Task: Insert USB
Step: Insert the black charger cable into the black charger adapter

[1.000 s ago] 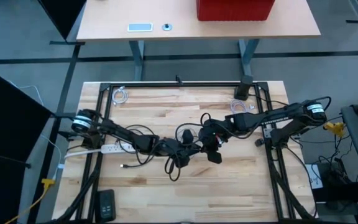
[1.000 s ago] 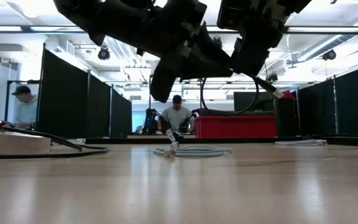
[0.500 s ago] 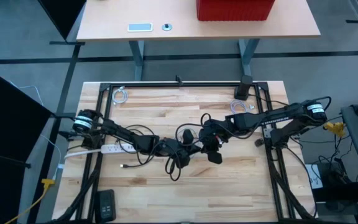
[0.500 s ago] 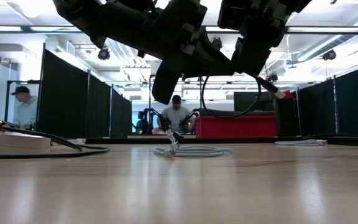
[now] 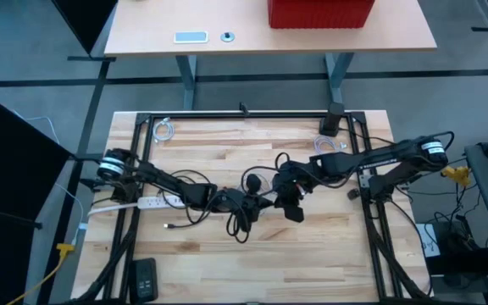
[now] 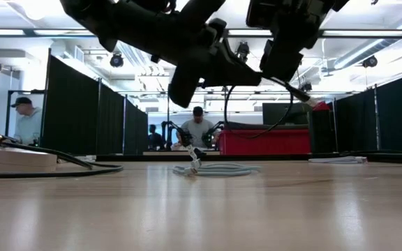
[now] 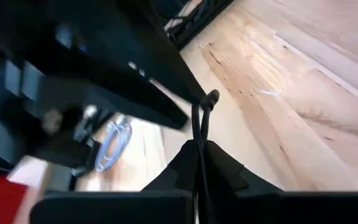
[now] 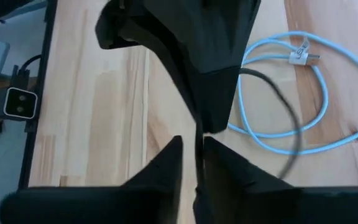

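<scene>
Both arms meet over the middle of the table, above a coil of pale blue cable. My left gripper (image 5: 246, 202) is shut on a strand of thin black cable (image 7: 199, 127). My right gripper (image 5: 285, 188) faces it closely, its fingers (image 8: 169, 163) slightly open. A thin dark strand (image 8: 197, 149) runs through their gap; I cannot tell whether it touches them. A black block (image 5: 292, 212) shows just below the right gripper. A loop of cable (image 6: 257, 111) hangs under both grippers, clear of the table. One loose cable end with a small plug (image 5: 169, 226) lies on the wood. I cannot make out a USB plug at the grippers. My left gripper pinches a thin black strand of the cable (image 7: 198, 138) between its two fingers. The strand runs out past the fingertips to a small bend (image 7: 210, 98) beyond them. The gripper slants slightly downward toward the table's right side, and the held part is lifted clear of the table.
A white power strip (image 5: 151, 202) lies at the left. Pale blue cable coils lie at the far left (image 5: 166, 130) and far right (image 8: 297, 99). A black frame (image 5: 244, 114) borders the table. A black remote (image 5: 145, 278) lies at the near left. People sit beyond the table (image 6: 199, 129).
My left gripper has rolled about its own pointing line while staying in place, so its fingers stand at a different angle in the low view. The hanging cable loop beneath the grippers has shifted slightly with it.
</scene>
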You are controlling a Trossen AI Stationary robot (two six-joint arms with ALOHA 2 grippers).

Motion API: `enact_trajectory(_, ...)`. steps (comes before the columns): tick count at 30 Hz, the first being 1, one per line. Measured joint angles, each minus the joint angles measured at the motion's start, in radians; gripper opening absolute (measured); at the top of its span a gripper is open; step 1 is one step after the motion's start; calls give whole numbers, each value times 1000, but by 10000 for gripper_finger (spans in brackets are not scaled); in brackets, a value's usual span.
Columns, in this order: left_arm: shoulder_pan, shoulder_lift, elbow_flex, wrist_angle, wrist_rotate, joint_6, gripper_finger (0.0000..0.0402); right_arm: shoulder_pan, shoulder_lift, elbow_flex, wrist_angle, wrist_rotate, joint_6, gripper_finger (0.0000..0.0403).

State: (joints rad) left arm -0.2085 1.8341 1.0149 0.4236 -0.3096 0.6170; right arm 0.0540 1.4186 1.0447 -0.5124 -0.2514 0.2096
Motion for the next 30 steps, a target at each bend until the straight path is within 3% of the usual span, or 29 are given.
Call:
enact_trajectory(3, 0, -21, -13, -32, -10, -82, 1, 10, -48, 0, -57, 79, -45, 102)
enact_trajectory(7, 3, -54, -19, -107, -59, -229, 1, 72, -120, -27, -118, 297, -117, 137)
enact_trajectory(13, 31, -127, -19, -201, -41, -410, 1, 184, -171, -132, -81, 617, -196, 166)
enact_trajectory(24, 32, -312, -46, -259, 40, -484, 1, 281, -175, -248, 225, 730, -354, 169)
enact_trajectory(27, 29, -383, -106, -167, 44, -473, 1, 313, -173, -255, 320, 742, -424, 162)
enact_trajectory(30, 27, -460, -204, -18, 105, -454, 1, 346, -173, -263, 386, 829, -504, 154)
